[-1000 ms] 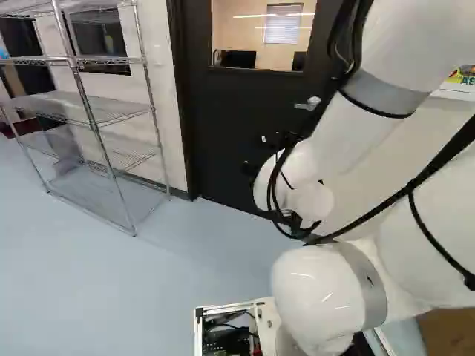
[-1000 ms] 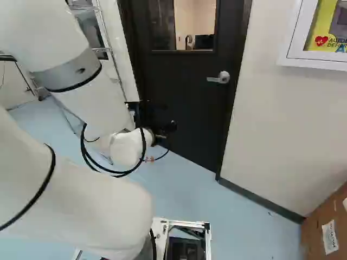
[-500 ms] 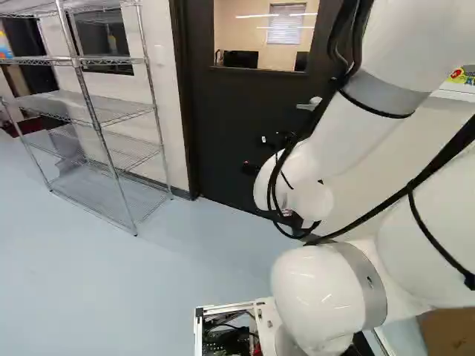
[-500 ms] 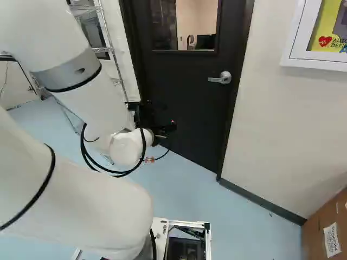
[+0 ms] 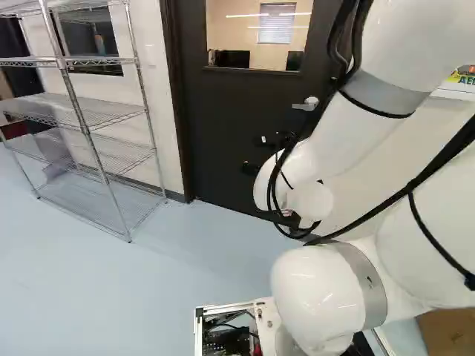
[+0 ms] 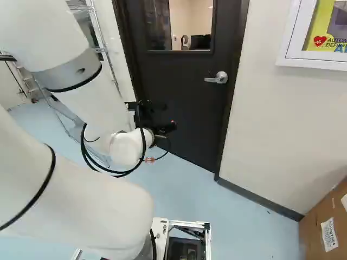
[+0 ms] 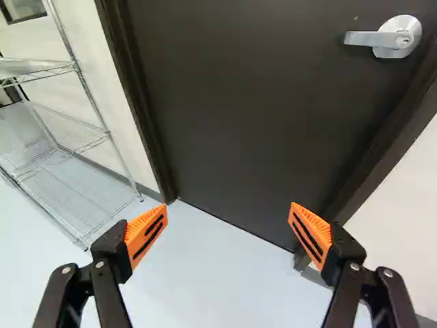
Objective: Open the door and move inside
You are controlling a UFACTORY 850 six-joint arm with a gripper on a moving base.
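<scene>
The claw (image 6: pixel 164 129) stands wide open near the door (image 7: pixel 239 116). The door is shut, its lever (image 7: pixel 369 38) well apart from the fingers (image 7: pixel 311 232).

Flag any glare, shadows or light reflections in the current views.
Left base view: small glints on the white arm, bright streaks across the door window, reflected or beyond it, unclear; right base view: soft shading low on the wall; wrist view: pale floor bright against the dark door.
</scene>
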